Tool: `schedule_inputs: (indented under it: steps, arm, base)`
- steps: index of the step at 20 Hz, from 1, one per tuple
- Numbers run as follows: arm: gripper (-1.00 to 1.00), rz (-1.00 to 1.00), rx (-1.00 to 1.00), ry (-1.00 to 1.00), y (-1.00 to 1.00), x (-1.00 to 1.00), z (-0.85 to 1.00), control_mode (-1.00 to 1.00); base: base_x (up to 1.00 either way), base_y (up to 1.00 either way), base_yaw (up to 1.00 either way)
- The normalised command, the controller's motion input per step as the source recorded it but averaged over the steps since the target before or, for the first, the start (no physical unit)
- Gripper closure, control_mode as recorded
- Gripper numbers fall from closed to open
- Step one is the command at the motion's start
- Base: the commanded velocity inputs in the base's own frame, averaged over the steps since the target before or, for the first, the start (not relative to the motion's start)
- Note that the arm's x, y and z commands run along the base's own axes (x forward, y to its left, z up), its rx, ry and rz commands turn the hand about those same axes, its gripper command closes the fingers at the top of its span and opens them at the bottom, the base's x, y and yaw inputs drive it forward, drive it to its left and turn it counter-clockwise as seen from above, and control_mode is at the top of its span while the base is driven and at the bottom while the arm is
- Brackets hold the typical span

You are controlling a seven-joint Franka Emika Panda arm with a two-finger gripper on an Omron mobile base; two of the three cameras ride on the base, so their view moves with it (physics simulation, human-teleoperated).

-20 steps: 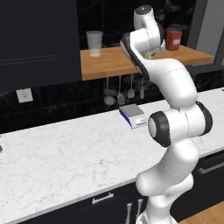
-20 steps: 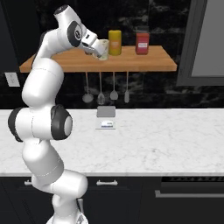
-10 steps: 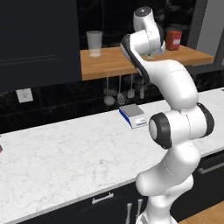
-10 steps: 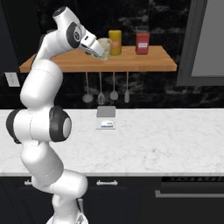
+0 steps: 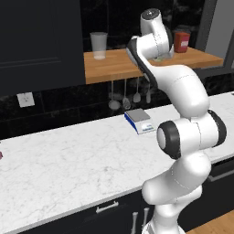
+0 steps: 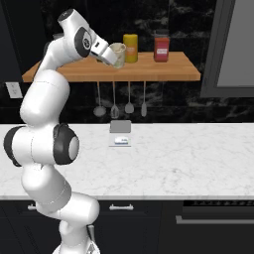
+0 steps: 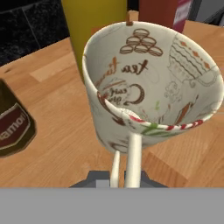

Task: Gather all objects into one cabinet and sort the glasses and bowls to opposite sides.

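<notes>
A cream mug [image 7: 148,83] with printed drawings is on the wooden shelf [image 6: 163,69], its mouth facing the hand camera. My gripper [image 7: 124,153] is at the mug's handle, which runs down between the fingers. In the right base view the mug [image 6: 118,53] looks tilted at the end of my gripper [image 6: 110,54], just left of a yellow canister [image 6: 130,48]. In the left base view my arm covers most of it. A black wall cabinet [image 5: 36,41] stands left of the shelf.
A red jar [image 6: 161,45] and the yellow canister stand right of the mug. A dark labelled bottle [image 7: 13,122] is close on its other side. A tall glass [image 5: 98,45] is at the shelf's left end. Utensils [image 6: 121,101] hang below, above a small scale [image 6: 120,140].
The jaws are at the mug's handle. The arm has lowered and drawn back a little, and the mug has tipped.
</notes>
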Motion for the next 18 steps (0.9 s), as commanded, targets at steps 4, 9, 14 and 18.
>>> schedule_inputs:
  steps: [4, 9, 14, 18]
  arm:
    - [1.00, 0.21, -0.01, 0.00, -0.01, -0.45, 0.29, -1.00]
    - [1.00, 0.41, -0.07, 0.00, 0.00, -0.57, 0.23, -1.00]
    - [1.00, 0.56, -0.04, 0.00, -0.21, -0.38, 0.00, -1.00]
    - [1.00, 0.28, 0.00, -0.03, -0.23, -0.25, 0.00, -1.00]
  base:
    - [0.00, 0.00, 0.00]
    - [0.00, 0.00, 0.00]
    - [0.00, 0.00, 0.00]
    - [0.00, 0.00, 0.00]
